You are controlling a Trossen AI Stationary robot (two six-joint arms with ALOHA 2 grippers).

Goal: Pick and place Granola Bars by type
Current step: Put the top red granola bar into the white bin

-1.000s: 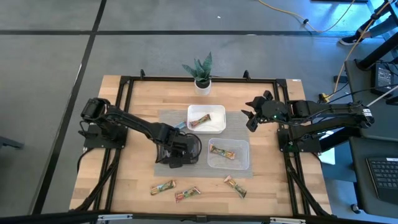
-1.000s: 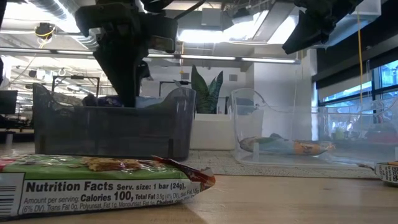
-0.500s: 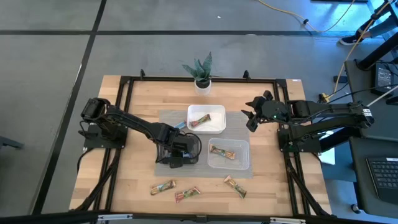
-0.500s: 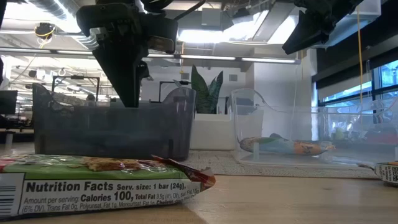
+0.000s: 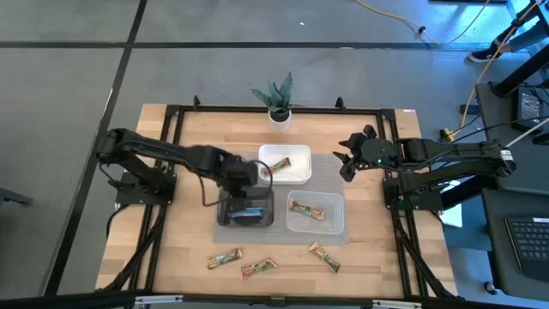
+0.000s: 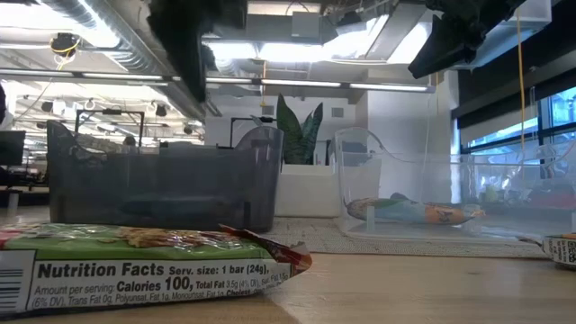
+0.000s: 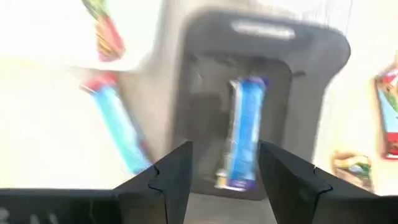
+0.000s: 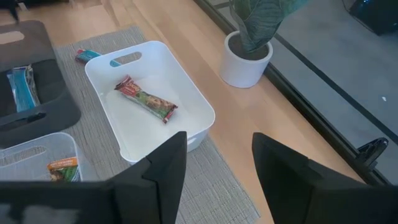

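A blue bar [image 7: 244, 130] lies flat on the floor of the black tray [image 5: 232, 215]. My left gripper [image 7: 224, 169] hangs open above that tray, clear of the bar; in the high view it is over the tray's far end [image 5: 247, 182]. A second blue bar [image 7: 118, 127] lies on the grey mat beside the white tray [image 8: 186, 99], which holds a red bar [image 8: 146, 98]. The clear tray [image 5: 334, 225] holds a green-and-tan bar [image 5: 307, 209]. Three more bars [image 5: 225, 258] [image 5: 259, 269] [image 5: 324, 257] lie on the table near its near edge. My right gripper [image 8: 217, 168] waits open, right of the white tray.
A potted plant [image 5: 277, 103] stands at the table's far edge, behind the white tray. A black frame [image 5: 171, 116] runs around the tabletop. Bare wood lies left of the mat [image 5: 339, 167] and between the trays and the near bars.
My left gripper has risen out of the black tray and drawn back toward the table's far edge. The blue bar, hidden under the gripper before, now shows lying in the tray. My right arm has kept still.
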